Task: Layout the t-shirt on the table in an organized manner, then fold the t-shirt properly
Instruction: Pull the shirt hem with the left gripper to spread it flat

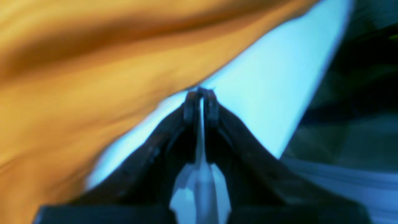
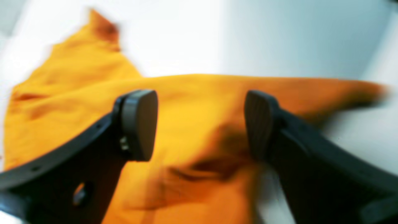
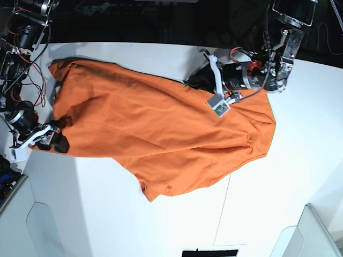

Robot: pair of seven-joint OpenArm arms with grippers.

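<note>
The orange t-shirt (image 3: 155, 128) lies spread on the white table (image 3: 107, 214), with wrinkles. One sleeve points to the front (image 3: 161, 190). My left gripper (image 3: 195, 80) is at the shirt's far edge. In the left wrist view the left gripper (image 1: 201, 93) is shut, with its tips empty above the edge of the blurred t-shirt (image 1: 77, 93) on the table (image 1: 264, 93). My right gripper (image 3: 60, 134) is at the shirt's left end. In the right wrist view the right gripper (image 2: 200, 124) is open and empty just above the t-shirt (image 2: 186, 102).
The table's far edge (image 3: 134, 44) borders a dark area. Loose cables (image 3: 27, 69) hang by the right arm at the left. A thin dark seam (image 3: 222, 209) runs across the table's front right. White raised panels stand at the front corners (image 3: 37, 219).
</note>
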